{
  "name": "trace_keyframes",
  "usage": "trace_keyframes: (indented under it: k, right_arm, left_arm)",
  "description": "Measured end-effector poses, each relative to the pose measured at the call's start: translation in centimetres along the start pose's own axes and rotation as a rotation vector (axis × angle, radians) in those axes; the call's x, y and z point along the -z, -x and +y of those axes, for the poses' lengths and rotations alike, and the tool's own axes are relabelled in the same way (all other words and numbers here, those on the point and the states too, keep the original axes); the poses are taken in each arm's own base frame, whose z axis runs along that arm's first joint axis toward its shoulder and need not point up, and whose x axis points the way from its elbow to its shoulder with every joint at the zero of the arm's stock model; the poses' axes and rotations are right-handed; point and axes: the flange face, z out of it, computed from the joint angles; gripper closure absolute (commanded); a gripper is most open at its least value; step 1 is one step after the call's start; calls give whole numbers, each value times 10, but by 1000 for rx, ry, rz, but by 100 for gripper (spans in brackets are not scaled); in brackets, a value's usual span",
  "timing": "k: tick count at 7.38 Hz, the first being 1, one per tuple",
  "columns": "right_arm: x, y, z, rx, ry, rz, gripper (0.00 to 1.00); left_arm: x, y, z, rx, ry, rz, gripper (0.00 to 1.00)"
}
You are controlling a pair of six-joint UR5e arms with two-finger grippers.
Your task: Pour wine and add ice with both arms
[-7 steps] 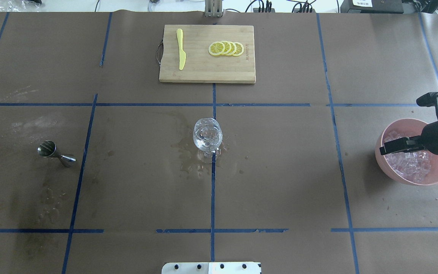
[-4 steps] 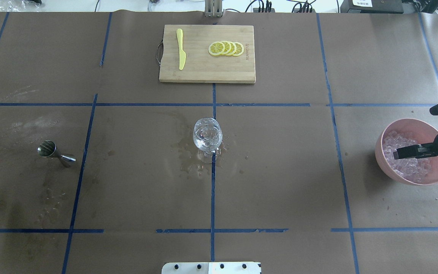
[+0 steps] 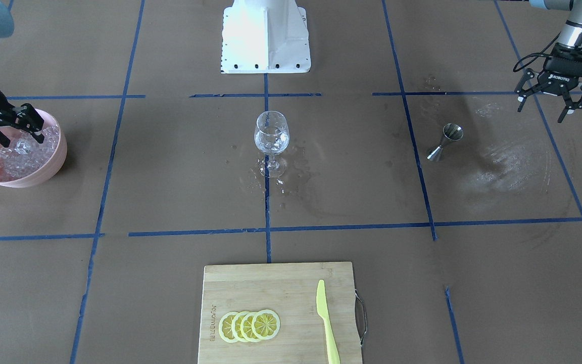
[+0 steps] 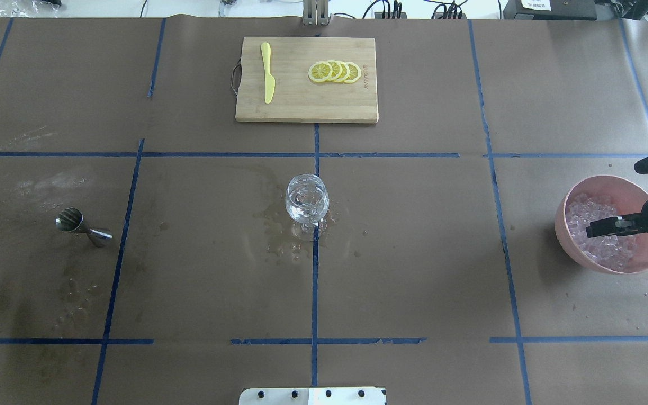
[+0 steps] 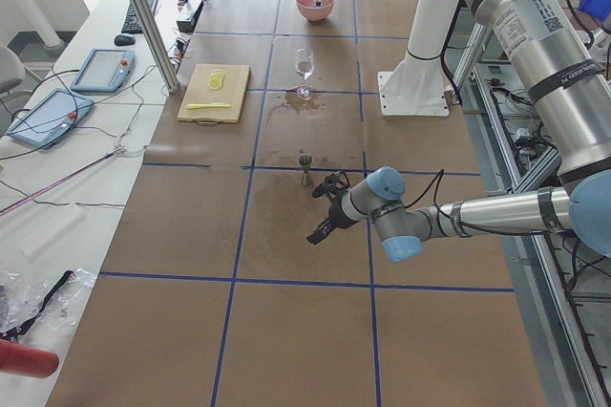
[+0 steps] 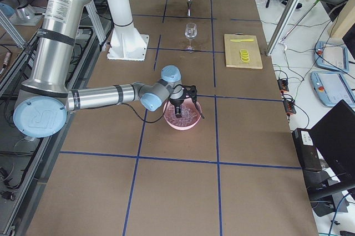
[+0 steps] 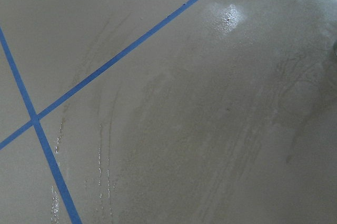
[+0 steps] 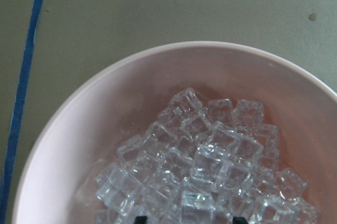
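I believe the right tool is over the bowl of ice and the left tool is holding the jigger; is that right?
Not quite: the front-facing view shows the left tool open and empty, well apart from the jigger. The right tool is indeed over the bowl of ice.

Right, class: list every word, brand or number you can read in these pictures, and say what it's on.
"ROBOTIQ": on the left gripper, right way up in the front view.
Stamp on the board: too small to read.
Sticker on the left arm: blurred, unreadable.
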Motion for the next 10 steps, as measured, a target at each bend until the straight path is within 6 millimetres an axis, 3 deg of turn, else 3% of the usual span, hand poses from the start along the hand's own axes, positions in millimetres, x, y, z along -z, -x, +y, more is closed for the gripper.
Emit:
trace_keyframes:
  k: [3,4,5,7,8,10]
  right_arm:
    - [3,2,-1,8,-4,-6,100]
    - [18,10,-6,11,-21,-33,100]
    - [48,24,-15,6,-43,-85,100]
    - [111,80,-52,-62,-84,-207,100]
    - [129,121,-69,-140,-92,-270,100]
    - [138,219,-81,-269,-82,-382,100]
  left_arm:
    - [1,0,-1,5,-2,-1,1]
    - [1,0,-1,3,-2,-1,0]
    - [1,1,0,0,-2,-4,0]
    - [5,15,7,16,-13,-26,0]
    - [9,31,17,43,-18,-42,0]
    - [24,67,33,104,-11,-7,0]
